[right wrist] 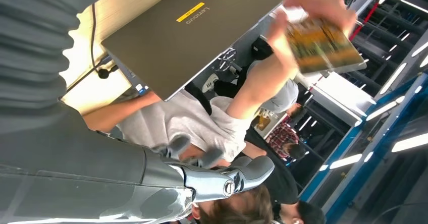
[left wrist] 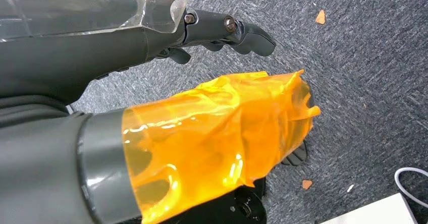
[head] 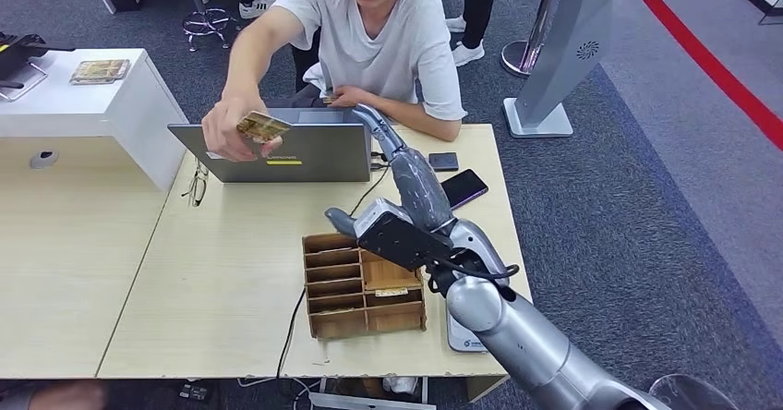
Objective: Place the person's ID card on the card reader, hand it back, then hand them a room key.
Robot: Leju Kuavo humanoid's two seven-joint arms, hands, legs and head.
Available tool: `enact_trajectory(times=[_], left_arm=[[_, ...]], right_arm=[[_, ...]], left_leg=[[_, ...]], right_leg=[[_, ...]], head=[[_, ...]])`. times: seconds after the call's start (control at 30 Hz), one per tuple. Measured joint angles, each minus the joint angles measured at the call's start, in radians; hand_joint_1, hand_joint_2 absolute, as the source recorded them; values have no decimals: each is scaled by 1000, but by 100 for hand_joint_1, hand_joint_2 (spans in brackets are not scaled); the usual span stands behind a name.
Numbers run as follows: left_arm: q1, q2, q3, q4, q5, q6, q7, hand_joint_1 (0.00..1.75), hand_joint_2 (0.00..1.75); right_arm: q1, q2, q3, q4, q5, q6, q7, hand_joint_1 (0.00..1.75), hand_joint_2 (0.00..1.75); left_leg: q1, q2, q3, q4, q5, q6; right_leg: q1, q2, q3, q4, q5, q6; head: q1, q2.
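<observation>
ID card (head: 263, 126) is being held out by the person above the counter's far edge; right robot hand (head: 369, 119) is being raised empty, fingers spread. Risk: card being missed or dropped at handover through misalignment.

This is an office or demonstration hall fitted out as a mock reception desk. Grey carpet (head: 591, 207) covers the floor. A light wooden table (head: 231, 271) carries a grey laptop (head: 277, 151) at its far edge, a phone and a small grey device near the far right corner, and a wooden compartment box (head: 360, 290) at the near edge. A person in a white T-shirt (head: 388, 31) sits behind the laptop like a guest at check-in. A white cabinet (head: 102, 101) stands at the left, a grey display stand (head: 563, 50) at the right. The right wrist view shows ceiling strip lights (right wrist: 398, 75) and other people (right wrist: 282, 138) seated behind.
</observation>
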Motion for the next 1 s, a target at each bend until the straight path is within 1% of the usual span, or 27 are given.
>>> enact_trajectory(times=[0.2,0.33,0.47,0.7,1.0], left_arm=[[1,-4,4,2,0,1,-11,0,0],[4,-6,7,8,-2,-2,-24,0,0],[5,-6,7,17,-9,-14,-29,0,0],[5,-6,7,43,-11,-44,-31,0,0],[-7,-20,7,103,30,-74,-66,0,0]], right_arm=[[32,-22,-2,-49,0,0,-26,0,0],[72,-47,-6,-98,10,0,-62,0,175],[111,-69,-9,-137,37,1,-90,0,175],[171,-95,-9,-176,95,1,-115,0,175],[249,-113,-8,-220,94,2,-174,0,175]], left_leg=[[0,0,0,0,0,0],[0,0,0,0,0,0],[0,0,0,0,-1,0],[0,0,0,0,-1,0],[0,0,0,0,-1,0]], right_leg=[[0,0,0,0,0,0],[0,0,0,0,0,0],[0,0,0,0,0,0],[0,0,0,0,-1,0],[0,0,0,0,-1,0]], head=[[0,0],[0,0],[0,0],[0,0],[0,0]])
